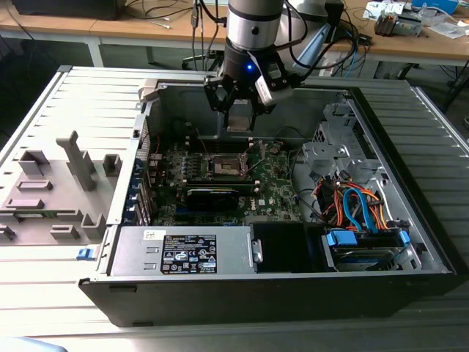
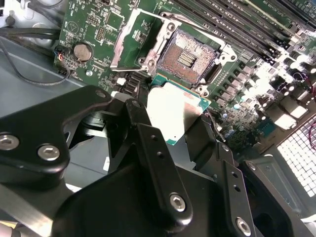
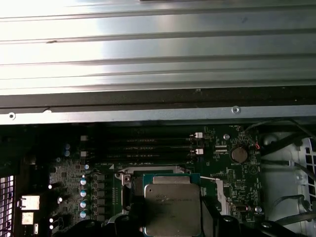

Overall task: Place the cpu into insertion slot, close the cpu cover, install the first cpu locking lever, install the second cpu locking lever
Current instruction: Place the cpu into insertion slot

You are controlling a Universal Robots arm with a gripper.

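Fingers (image 2: 136,116) of the gripper (image 2: 170,118) are clamped on the cpu (image 2: 173,113), pinching the flat chip by two opposite edges with its silvery top turned toward the wrist. In the exterior view the gripper (image 1: 240,121) hangs inside the open computer case (image 1: 256,293), which lies on its side on a ribbed grey surface (image 1: 44,293), above the green motherboard (image 1: 275,187) and over the insertion slot (image 1: 226,167). The second wrist view shows the insertion slot (image 2: 190,57) bare, with its brownish contact field exposed and the chip's green edge close to the socket's near rim but apart from it. In the first wrist view the cpu (image 3: 172,210) sits in front of the socket area, so the chip looks lined up over its seat but not resting in it. The cpu cover (image 2: 157,43) stands swung open to one side of the socket, its square cut-out showing board behind it. By my reading the work is early in the first step: the chip is carried and roughly aligned but not yet seated. The cover is not closed, and I judge both locking levers unlatched, since the cover is up. I cannot pick the levers out with certainty.
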